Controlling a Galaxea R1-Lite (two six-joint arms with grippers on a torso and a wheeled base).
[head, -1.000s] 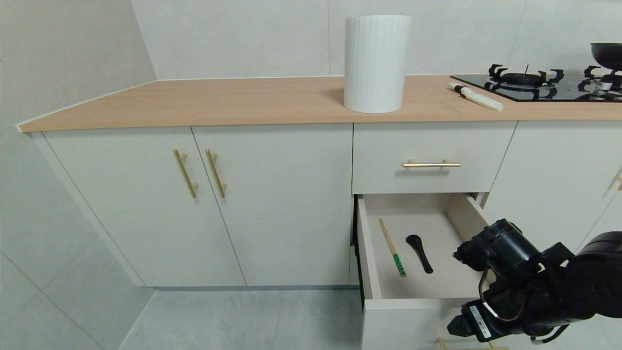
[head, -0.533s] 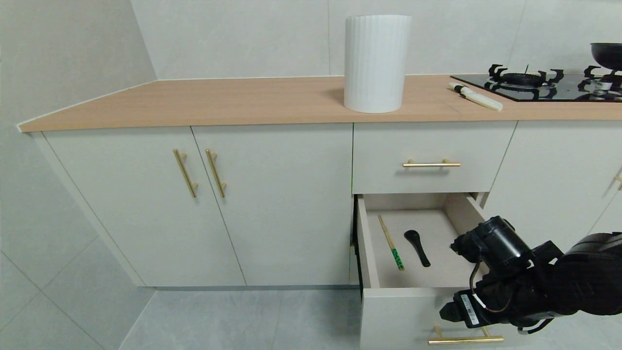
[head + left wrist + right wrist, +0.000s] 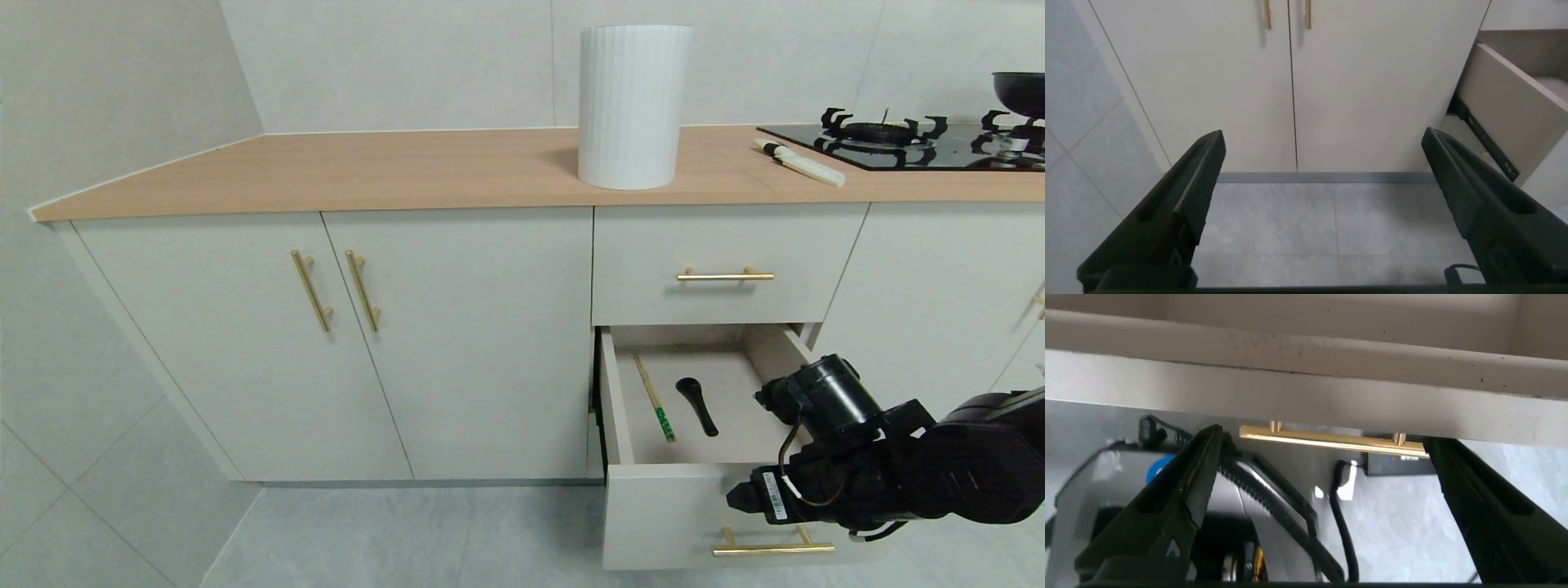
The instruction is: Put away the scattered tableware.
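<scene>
The right end effector (image 3: 1323,443) hangs spread and empty at the front panel of the drawer (image 3: 661,514). The drawer's gold handle (image 3: 773,549) runs level, crosswise to the fingers and just ahead of them. Inside the half-open drawer, the chopsticks (image 3: 655,400) and black spoon (image 3: 696,406) lie side by side, long axes running front to back. Closing it looks like a straight push into the cabinet, and this arm is much the nearer. The left end effector (image 3: 1321,139), also spread and empty, faces the cabinet doors (image 3: 1290,82) beside the drawer.
</scene>
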